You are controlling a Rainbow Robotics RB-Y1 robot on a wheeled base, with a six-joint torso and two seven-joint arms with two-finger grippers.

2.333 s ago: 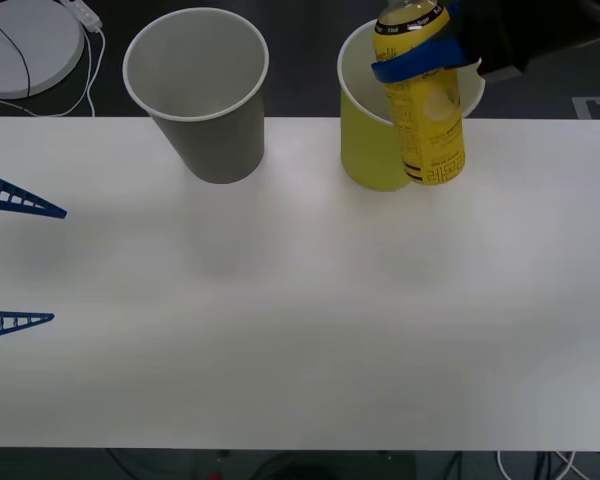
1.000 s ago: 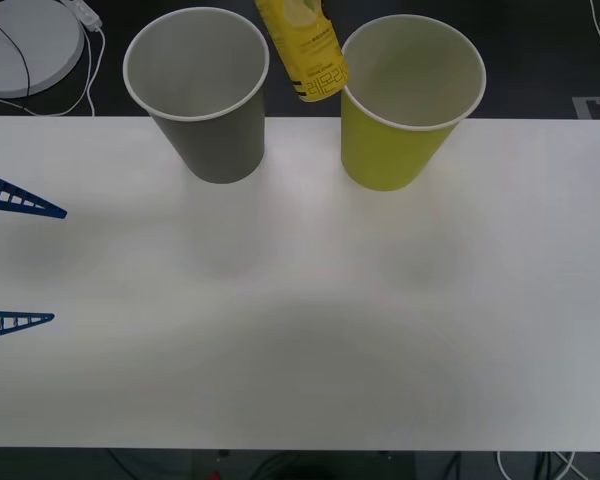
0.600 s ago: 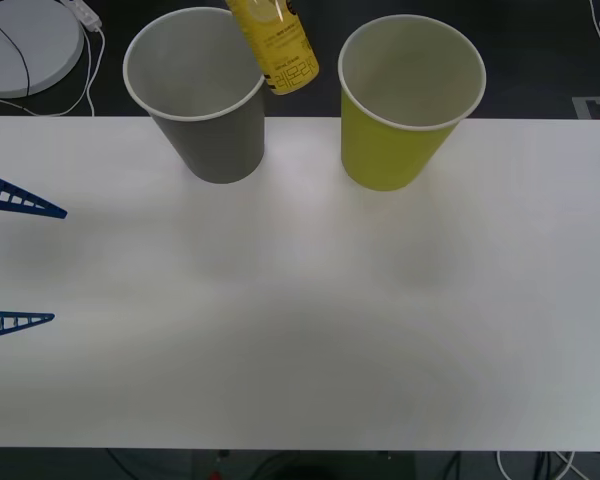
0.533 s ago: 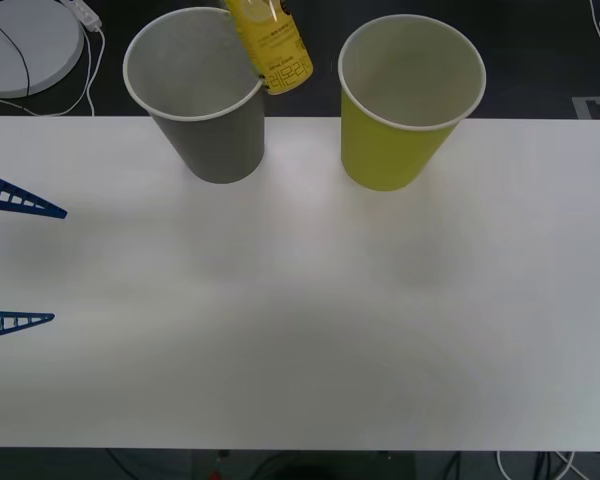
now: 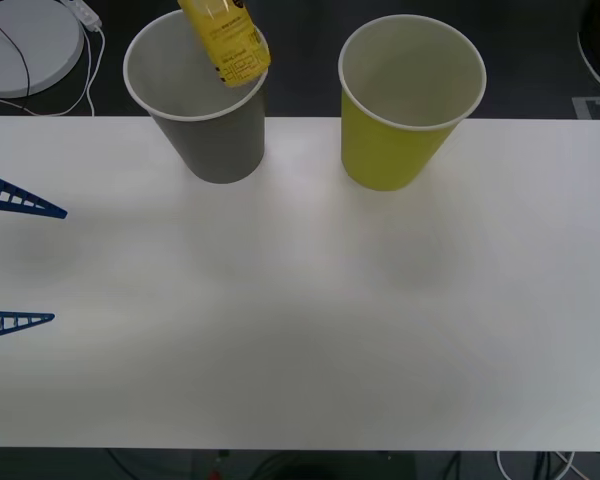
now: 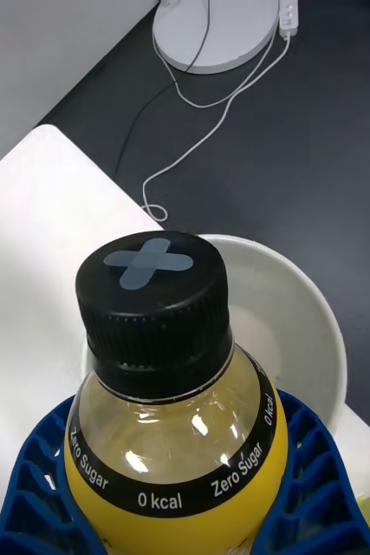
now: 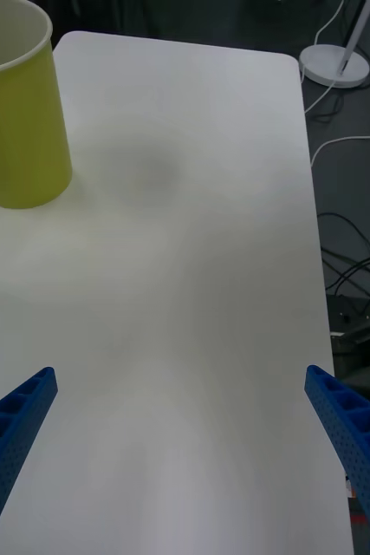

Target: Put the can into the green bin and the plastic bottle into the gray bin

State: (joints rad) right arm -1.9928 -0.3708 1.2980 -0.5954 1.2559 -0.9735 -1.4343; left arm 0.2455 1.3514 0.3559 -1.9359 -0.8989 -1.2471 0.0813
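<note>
one plastic bottle (image 5: 226, 40) over gray bin (image 5: 202, 100), one green bin (image 5: 405, 105)

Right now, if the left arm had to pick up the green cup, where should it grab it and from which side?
Probably the upper wall of the green cup, coming in level from the side facing the robot, gripper around the body. It stands upright and tapers wider toward the rim, so a grip below the rim shouldn't slip. The left gripper is open and free; the right gripper holds the bottle above the gray cup.
</note>
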